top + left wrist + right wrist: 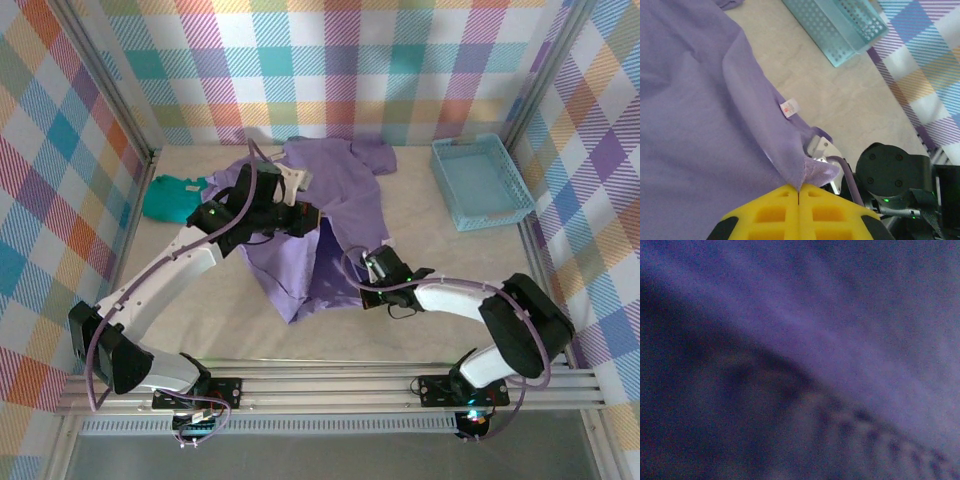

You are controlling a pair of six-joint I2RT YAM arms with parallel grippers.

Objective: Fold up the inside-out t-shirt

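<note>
White arms (165, 275) with black joints (520, 335), green lights (210, 213), purple cables (95, 350); left gripper (798, 191) has yellow fingers (770, 215)

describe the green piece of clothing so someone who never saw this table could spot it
On the pale table ringed by plaid walls, look to the far left side, near the wall. There, just left of the lavender t-shirt, lies the teal-green garment, a small bunched heap. It is the only green cloth; the light blue basket on the far right is rigid and perforated.
</note>
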